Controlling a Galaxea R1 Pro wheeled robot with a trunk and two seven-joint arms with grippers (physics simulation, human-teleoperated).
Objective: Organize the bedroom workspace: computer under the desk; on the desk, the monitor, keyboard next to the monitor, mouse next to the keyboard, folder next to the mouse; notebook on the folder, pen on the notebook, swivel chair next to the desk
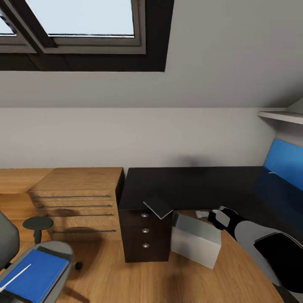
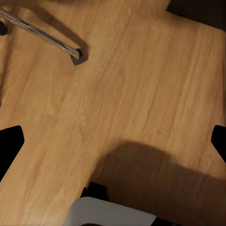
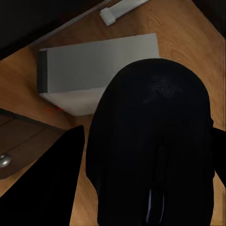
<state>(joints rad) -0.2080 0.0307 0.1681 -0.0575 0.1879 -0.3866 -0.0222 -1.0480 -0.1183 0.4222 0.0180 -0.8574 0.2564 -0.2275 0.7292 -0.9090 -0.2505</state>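
Observation:
The black mouse point(image 3: 150, 141) sits between the dark fingers point(image 3: 47, 188) of my right gripper point(image 1: 219, 216), which is shut on it just above the front edge of the glossy black desk point(image 1: 198, 185). Below it the light-grey computer point(image 1: 195, 240) stands on the floor under the desk. The dark grey notebook point(image 1: 158, 207) lies on the desk corner above the drawer unit point(image 1: 145, 235) and overhangs the edge. At the lower left, the grey swivel chair point(image 1: 54, 252) carries the blue folder point(image 1: 35, 275) with the pen point(image 1: 14, 277) on it. My left gripper point(image 2: 113, 146) is open over the wooden floor.
A light-wood drawer chest point(image 1: 78, 204) stands left of the desk. A blue upright panel point(image 1: 286, 162) leans at the desk's right end under a white shelf point(image 1: 280, 115). A chrome chair leg with its castor point(image 2: 75, 55) lies near my left gripper. A small white object lies behind the computer.

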